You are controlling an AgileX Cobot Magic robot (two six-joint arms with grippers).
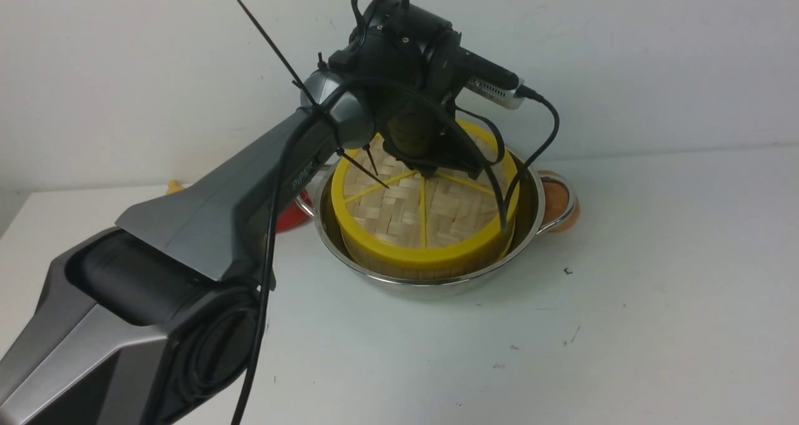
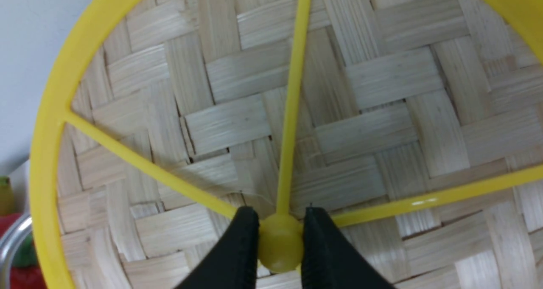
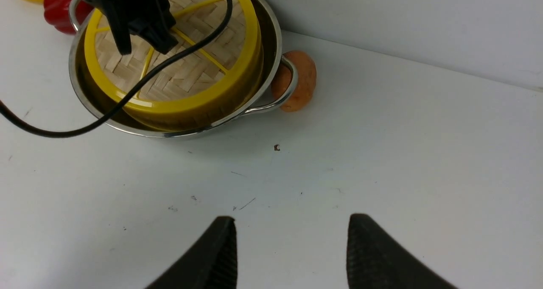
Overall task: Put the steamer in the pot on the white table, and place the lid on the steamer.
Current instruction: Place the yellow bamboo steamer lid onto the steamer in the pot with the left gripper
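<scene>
The shiny pot [image 1: 349,256] stands on the white table [image 1: 624,288] near the back wall. Inside it sits the steamer [image 1: 384,267], of which only a strip of bamboo wall shows. The lid [image 1: 399,216] lies flat on top of the steamer and covers its inside. My left gripper [image 1: 431,166] reaches down over the lid's middle. In the left wrist view my left gripper [image 2: 280,221] is shut on the lid's [image 2: 365,123] yellow central hub. My right gripper [image 3: 292,225] hovers open over bare table, well short of the pot [image 3: 271,38], with nothing between its fingers.
An orange-brown toy [image 1: 557,200] lies against the pot's right handle, near the wall. A red toy [image 1: 290,216] and a yellow one [image 1: 173,188] sit behind the pot's left side. A black cable [image 1: 537,150] hangs from my left wrist over the pot.
</scene>
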